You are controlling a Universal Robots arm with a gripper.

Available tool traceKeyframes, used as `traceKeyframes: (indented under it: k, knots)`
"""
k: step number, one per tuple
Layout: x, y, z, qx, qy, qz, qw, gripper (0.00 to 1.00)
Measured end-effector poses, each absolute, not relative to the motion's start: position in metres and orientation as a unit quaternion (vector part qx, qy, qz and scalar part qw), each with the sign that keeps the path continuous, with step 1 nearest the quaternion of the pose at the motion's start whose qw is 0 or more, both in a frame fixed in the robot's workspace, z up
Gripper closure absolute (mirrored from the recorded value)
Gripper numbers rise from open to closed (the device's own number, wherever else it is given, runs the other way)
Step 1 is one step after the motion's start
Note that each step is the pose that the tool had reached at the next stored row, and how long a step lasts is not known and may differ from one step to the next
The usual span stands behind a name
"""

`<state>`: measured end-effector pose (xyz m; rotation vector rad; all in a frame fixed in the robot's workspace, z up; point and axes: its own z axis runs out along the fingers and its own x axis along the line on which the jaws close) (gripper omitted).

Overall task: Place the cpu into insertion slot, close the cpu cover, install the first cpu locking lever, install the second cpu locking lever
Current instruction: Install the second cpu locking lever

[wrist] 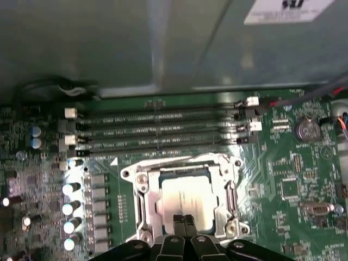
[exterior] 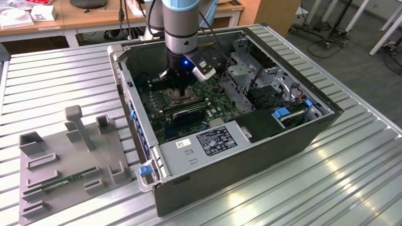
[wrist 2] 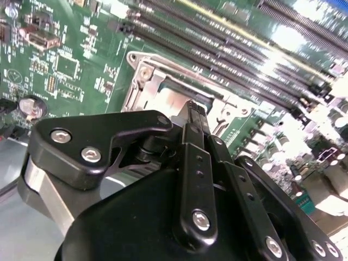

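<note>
From where I stand, the computer case (exterior: 238, 117) lies open on the table. Inside it, the cpu (wrist: 187, 202) already sits in the insertion slot (wrist: 142, 202), the cpu cover (wrist: 228, 198) down around it. The gripper (wrist: 184, 219), fingers pinched together and empty, hovers right above; whether either locking lever is fastened I cannot tell.

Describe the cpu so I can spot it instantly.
Inside the open computer case, find the green motherboard. Beside its long black memory slots sits the silvery cpu cover. The cpu is the pale square metal face in its cutout, just off the pincer.
</note>
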<state>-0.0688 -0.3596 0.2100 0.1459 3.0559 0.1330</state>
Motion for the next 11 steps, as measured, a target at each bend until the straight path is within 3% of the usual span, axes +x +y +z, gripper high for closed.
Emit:
traceKeyframes:
  k: [11]
  knots:
    - [-0.0635,-0.3546,0.2124,0.048,0.997,0.043,0.04,0.89]
